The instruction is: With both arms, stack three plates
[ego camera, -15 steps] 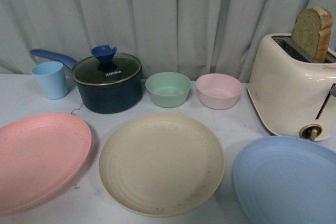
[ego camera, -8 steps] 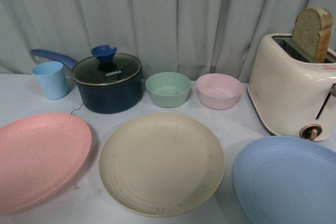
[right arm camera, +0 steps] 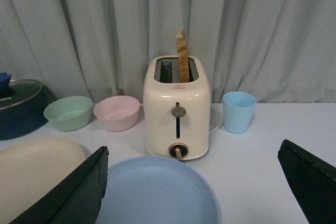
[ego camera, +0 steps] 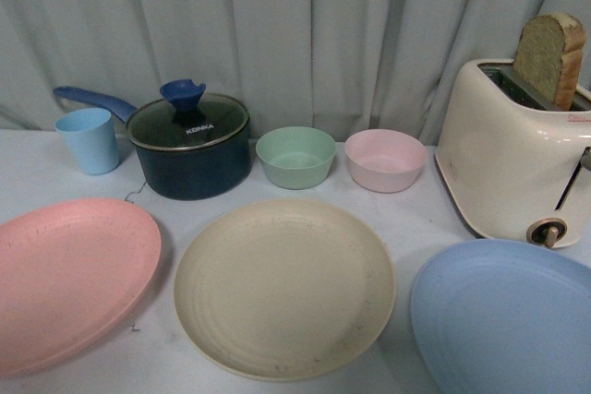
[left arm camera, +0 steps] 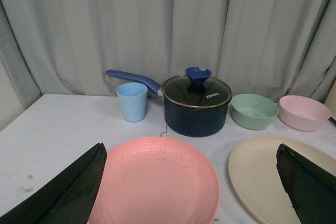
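Note:
Three plates lie side by side on the white table: the pink plate (ego camera: 69,279) at left, the cream-beige plate (ego camera: 284,285) in the middle, the light blue plate (ego camera: 508,316) at right. None overlaps another. Neither arm shows in the front view. My left gripper (left arm camera: 191,190) is open, hovering over the near edge of the pink plate (left arm camera: 157,182), with the cream plate (left arm camera: 262,174) beside it. My right gripper (right arm camera: 194,192) is open above the near part of the blue plate (right arm camera: 157,192). Both grippers are empty.
Behind the plates stand a light blue cup (ego camera: 89,139), a dark blue lidded saucepan (ego camera: 189,145), a green bowl (ego camera: 295,157), a pink bowl (ego camera: 385,160) and a cream toaster (ego camera: 512,159) holding bread. A second blue cup (right arm camera: 239,111) stands beside the toaster. A curtain hangs behind.

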Action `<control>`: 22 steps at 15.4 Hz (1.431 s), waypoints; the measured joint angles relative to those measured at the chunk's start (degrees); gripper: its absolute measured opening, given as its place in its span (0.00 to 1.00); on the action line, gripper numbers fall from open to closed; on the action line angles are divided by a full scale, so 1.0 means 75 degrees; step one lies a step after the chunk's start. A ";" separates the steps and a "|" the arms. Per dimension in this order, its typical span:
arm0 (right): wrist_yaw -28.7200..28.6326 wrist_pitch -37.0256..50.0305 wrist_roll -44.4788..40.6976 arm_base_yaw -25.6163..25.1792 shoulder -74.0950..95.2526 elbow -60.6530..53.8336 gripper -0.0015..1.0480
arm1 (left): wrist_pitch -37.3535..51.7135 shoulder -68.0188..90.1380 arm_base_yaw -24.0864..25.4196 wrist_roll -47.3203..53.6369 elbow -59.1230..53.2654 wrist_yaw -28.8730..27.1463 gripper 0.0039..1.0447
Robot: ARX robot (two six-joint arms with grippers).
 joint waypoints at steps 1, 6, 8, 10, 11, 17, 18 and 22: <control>0.0000 0.0000 0.0003 0.0000 0.0000 0.0000 0.94 | 0.0000 0.0000 0.0000 0.0000 0.0000 0.0000 0.94; 0.0000 0.0003 0.0000 0.0000 0.0000 0.0000 0.94 | 0.0000 0.0000 0.0000 0.0000 -0.0003 -0.0003 0.94; 0.0000 0.0000 0.0003 0.0000 0.0000 0.0000 0.94 | 0.0000 0.0000 0.0000 0.0000 -0.0003 0.0000 0.94; 0.0000 0.0000 0.0003 0.0000 0.0000 0.0000 0.94 | 0.0000 0.0000 0.0000 0.0000 0.0000 0.0000 0.94; 0.0000 0.0000 0.0003 0.0000 0.0000 0.0000 0.94 | 0.0000 0.0000 0.0000 0.0000 0.0000 0.0000 0.94; 0.0000 0.0003 0.0003 0.0000 0.0000 0.0000 0.94 | 0.0000 0.0000 0.0000 0.0000 0.0000 0.0000 0.94; 0.0000 0.0003 0.0003 0.0000 0.0000 0.0000 0.94 | 0.0000 0.0000 0.0000 0.0000 0.0000 0.0000 0.94; 0.0000 0.0000 0.0000 0.0000 0.0000 0.0000 0.94 | 0.0000 0.0000 0.0000 0.0000 0.0000 0.0000 0.94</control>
